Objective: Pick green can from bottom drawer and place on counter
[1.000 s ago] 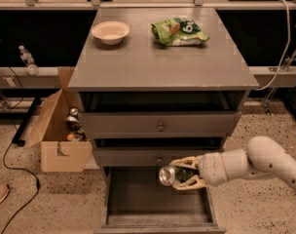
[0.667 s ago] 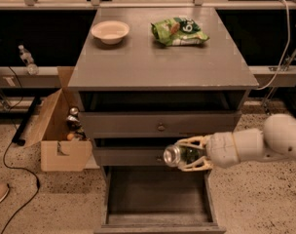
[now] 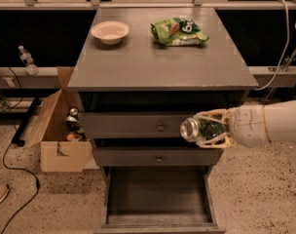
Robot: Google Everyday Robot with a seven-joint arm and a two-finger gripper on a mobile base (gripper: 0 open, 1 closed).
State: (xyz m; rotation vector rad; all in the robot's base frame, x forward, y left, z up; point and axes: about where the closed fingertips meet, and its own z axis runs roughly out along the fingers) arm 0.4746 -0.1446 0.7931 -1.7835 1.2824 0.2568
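Observation:
My gripper (image 3: 206, 129) is shut on the green can (image 3: 199, 129), which lies sideways with its silver end pointing left. It hangs in front of the upper drawer fronts, to the right of their knobs and below the counter's front edge. The white arm reaches in from the right edge. The bottom drawer (image 3: 157, 218) is pulled open below, and its grey floor is bare. The counter (image 3: 157, 57) is the grey top of the cabinet, above and behind the gripper.
A white bowl (image 3: 110, 32) and a crinkled green snack bag (image 3: 178, 31) sit at the back of the counter. An open cardboard box (image 3: 55, 130) with small items stands on the floor left of the cabinet. A black cable (image 3: 14, 169) runs across the floor.
The gripper has risen with the green can, from just above the open bottom drawer to the level of the top drawer front.

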